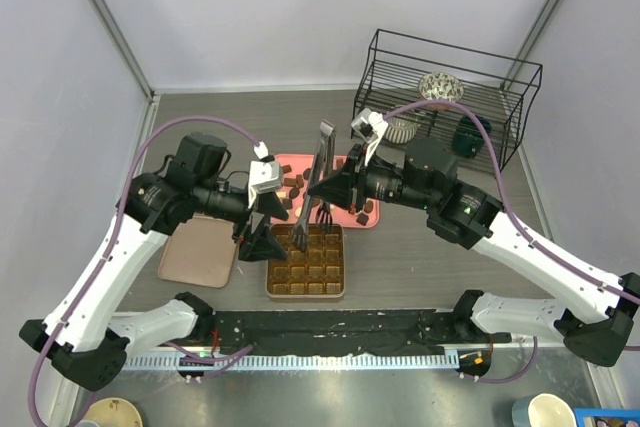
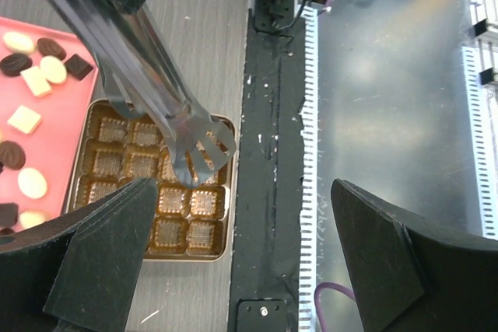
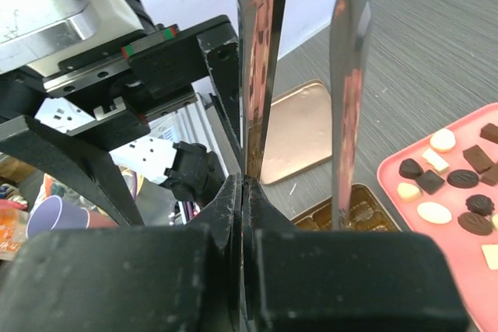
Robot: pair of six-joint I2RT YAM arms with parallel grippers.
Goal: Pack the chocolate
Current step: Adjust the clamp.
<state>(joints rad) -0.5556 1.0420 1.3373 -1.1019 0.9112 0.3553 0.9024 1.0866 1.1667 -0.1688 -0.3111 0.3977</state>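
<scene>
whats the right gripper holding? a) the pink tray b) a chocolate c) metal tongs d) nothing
c: the right gripper is shut on the metal tongs, whose forked tips hang above the gridded box.

The tongs are polished metal, mirror-bright and smooth. The chocolate looks smooth with a faint sheen. The box holds a shiny, crinkled gold-brown liner like foil or thin plastic, while the pink tray is matt. The surface is grey wood-grain laminate. The left arm's fingers are matt black plastic, smooth and flat. The lid has a satin coppery finish.
</scene>
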